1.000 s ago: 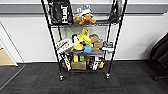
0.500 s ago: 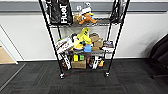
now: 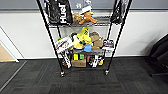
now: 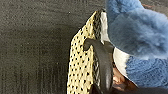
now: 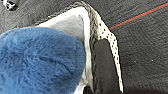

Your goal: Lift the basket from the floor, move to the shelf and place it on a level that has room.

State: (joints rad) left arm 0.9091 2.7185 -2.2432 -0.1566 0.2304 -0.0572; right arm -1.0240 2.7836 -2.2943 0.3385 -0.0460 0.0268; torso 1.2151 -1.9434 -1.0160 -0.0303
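Basket (image 4: pixel 81 67) hangs above the carpet floor (image 4: pixel 32 50), dark handle (image 4: pixel 102 62) at its rim. In the right wrist view the basket (image 5: pixel 105 35) rim runs beside a dark shape (image 5: pixel 103 67), maybe a finger or handle; cannot tell how far either gripper's fingers are open or whether they clamp the rim. One blue fluffy toy (image 5: pixel 37 62) sits inside (fills most of the lining). One shelf (image 3: pixel 82 37) at 12 o'clock ahead, lower tiers cluttered, two black bags on the upper tier.
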